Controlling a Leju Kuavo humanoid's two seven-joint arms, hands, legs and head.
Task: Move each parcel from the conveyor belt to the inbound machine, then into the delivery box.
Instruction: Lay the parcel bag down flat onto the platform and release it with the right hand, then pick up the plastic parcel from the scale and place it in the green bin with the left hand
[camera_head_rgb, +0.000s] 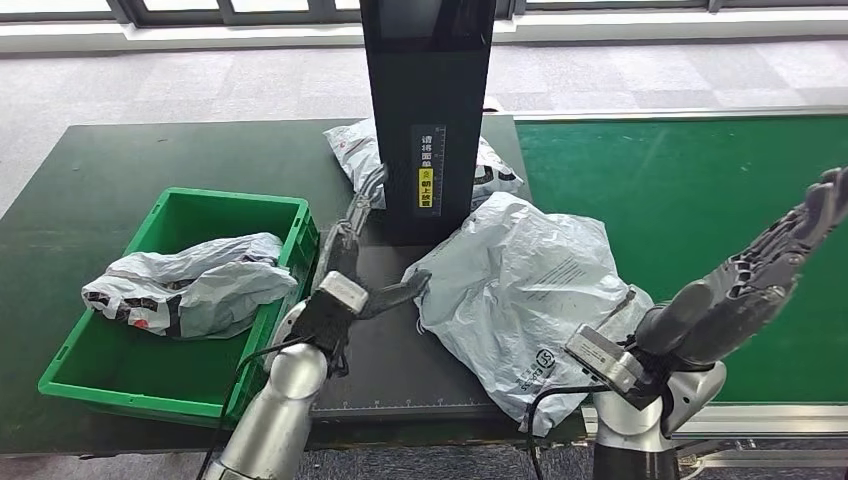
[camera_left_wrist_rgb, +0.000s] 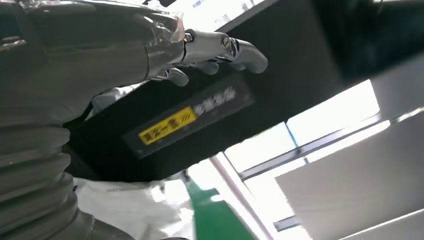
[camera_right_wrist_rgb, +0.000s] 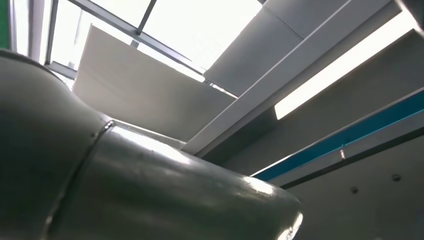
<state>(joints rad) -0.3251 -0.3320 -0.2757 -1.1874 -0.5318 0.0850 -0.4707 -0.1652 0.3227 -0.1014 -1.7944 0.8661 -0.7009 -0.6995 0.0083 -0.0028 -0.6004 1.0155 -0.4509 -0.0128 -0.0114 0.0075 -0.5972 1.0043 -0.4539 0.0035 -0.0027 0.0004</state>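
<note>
Beside the black inbound machine (camera_head_rgb: 427, 120), the left hand (camera_head_rgb: 352, 262) reaches up with its fingers (camera_head_rgb: 370, 190) stretched apart toward the column's left edge and its thumb pointing at the big parcel; it holds nothing. In the left wrist view the fingertips (camera_left_wrist_rgb: 240, 50) lie just against or very near the machine's dark face, above its yellow label (camera_left_wrist_rgb: 167, 124) — actual contact cannot be told. Right of the machine, the right hand (camera_head_rgb: 790, 240) hovers over the green conveyor belt (camera_head_rgb: 690, 230), fingers extended and spread, empty. A large grey-white parcel (camera_head_rgb: 530, 300) lies crumpled on the machine's black platform (camera_head_rgb: 385, 370), in front of the column and spilling over the platform's right edge toward the belt; it bears faint print and a small round mark near its lower end. Behind the column another grey parcel (camera_head_rgb: 355, 150) pokes out on both sides. Left of the machine sits the green delivery box (camera_head_rgb: 90, 375), with a creased grey parcel (camera_head_rgb: 190, 285) draped over its near-left rim. From the right wrist camera, ceiling panels and a blue beam (camera_right_wrist_rgb: 350, 135) show past that arm's grey cover.
</note>
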